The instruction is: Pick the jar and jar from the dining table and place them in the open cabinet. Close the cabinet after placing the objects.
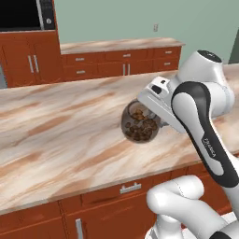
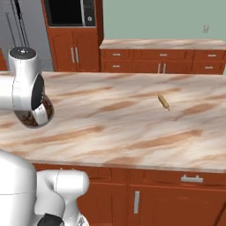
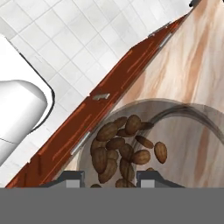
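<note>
A rounded glass jar (image 1: 138, 123) holding brown nut-like pieces hangs over the near part of the dining table (image 1: 56, 135). My gripper (image 1: 150, 116) is shut on it from the right. In the hand view the jar (image 3: 131, 144) sits between my two fingertips (image 3: 72, 177), with the table (image 3: 197, 78) edge and its drawers running diagonally below. In the right base view my arm covers much of the jar (image 2: 47, 109), above the table (image 2: 110, 128) at the left. The open cabinet is out of view.
A small tan stick-like item (image 2: 163, 102) lies on the table to the right. Behind stand a counter with drawers (image 2: 163, 55) and a tall unit with a microwave (image 2: 70, 12) over shut doors (image 2: 75, 53). White tiled floor (image 3: 65, 39) lies beside the table.
</note>
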